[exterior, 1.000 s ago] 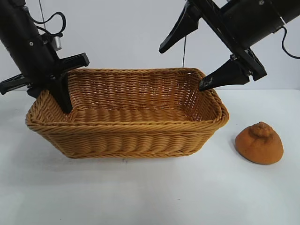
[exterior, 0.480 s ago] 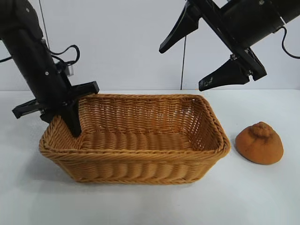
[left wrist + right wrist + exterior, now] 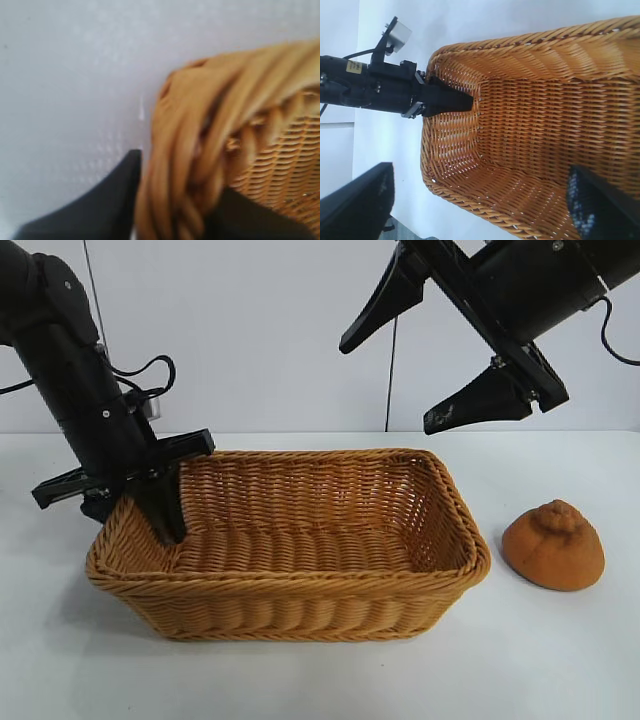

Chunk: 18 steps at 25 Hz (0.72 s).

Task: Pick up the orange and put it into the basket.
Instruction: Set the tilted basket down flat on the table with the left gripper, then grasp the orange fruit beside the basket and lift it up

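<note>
No readable text, brand or number anywhere. Only candidate is a small yellow sticker [image 3: 353, 67] on the left arm [image 3: 370, 90] in the right wrist view, and its print is too small to make out.

Orange [image 3: 553, 545] sits alone on table [image 3: 560, 650], open all round. Basket [image 3: 300, 585] top clear except left gripper [image 3: 140, 505] straddling left rim.

The left gripper [image 3: 135, 510] points steeply down at nine o'clock, its two fingers set apart. The right gripper [image 3: 400, 375] hangs raised at one o'clock, jaws spread wide.
</note>
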{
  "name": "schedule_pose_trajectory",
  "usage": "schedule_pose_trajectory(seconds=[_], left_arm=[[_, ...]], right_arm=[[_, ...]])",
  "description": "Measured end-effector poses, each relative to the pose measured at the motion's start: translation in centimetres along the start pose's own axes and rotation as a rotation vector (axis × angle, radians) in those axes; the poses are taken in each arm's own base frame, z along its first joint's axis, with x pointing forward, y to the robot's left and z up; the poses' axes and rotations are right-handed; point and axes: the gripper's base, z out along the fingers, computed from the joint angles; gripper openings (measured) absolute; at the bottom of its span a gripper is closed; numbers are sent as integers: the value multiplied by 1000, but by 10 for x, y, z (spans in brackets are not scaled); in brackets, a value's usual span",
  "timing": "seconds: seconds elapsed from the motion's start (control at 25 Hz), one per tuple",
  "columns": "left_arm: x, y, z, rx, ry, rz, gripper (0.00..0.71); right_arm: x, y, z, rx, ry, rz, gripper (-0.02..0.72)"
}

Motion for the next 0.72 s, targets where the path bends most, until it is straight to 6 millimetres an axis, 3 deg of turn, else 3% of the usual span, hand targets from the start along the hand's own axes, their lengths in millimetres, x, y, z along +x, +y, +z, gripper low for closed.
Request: schedule_pose_trajectory(seconds=[0.08,0.16,0.44,0.72], left_arm=[[0,-1,-3,2,-6,3,609],[0,-5,-13,8,-22,12,647],[-2,-24,-74,-24,-98,121,673],[-12,-19,-123,-258,-162,236,673]], right_arm=[[0,0,0,0,0,0,641],[0,0,0,0,1,0,641],[0,0,0,0,1,0,641],[0,0,0,0,1,0,641]])
